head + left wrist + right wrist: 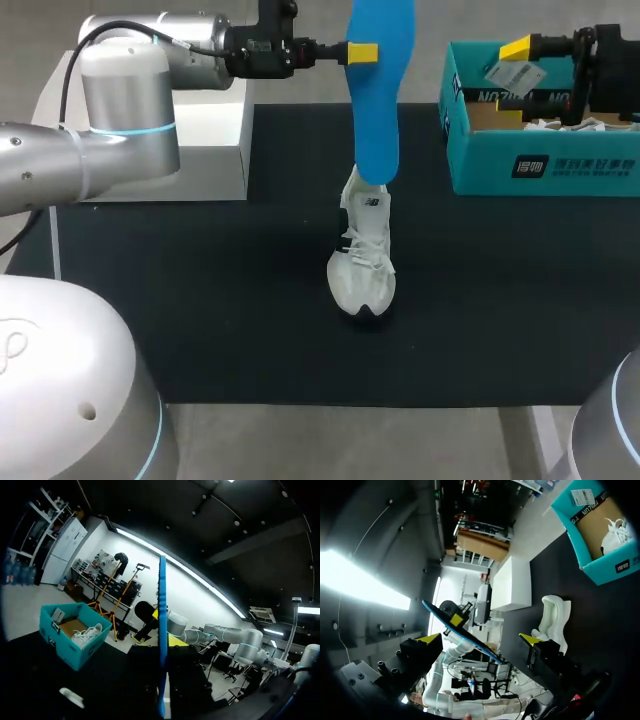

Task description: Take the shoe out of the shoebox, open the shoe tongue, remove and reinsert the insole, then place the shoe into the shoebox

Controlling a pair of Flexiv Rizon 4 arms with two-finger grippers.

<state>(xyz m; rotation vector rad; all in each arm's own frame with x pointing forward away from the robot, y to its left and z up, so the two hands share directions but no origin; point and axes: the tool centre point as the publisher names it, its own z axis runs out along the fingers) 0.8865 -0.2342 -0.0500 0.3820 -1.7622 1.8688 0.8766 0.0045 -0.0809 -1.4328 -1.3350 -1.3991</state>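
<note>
Left arm [120,110] is coming in from the left, wrist held level and high over the mat. Left gripper [364,52] is clamping the insole [376,100] near its upper end, so the insole is hanging vertical.

Insole is bright blue, smooth, long and thin, and showing edge-on in the left wrist view. Its lower end is lining up with the heel opening of the shoe [364,255]; can't tell if they're touching.

Shoe is standing on its sole mid-mat with the toe pointing toward the head camera. It's white with white laces and a dark outsole at the toe.

Right arm [600,50] is hanging over the shoebox [545,165] at the far right. Right gripper [479,640] is spread wide and gripping nothing.

Shoebox is teal cardboard, open-topped and brown inside, with something white lying in it.

Black mat [200,300] is covering the table. A white block [215,140] is sitting at its far left, under the left arm.
</note>
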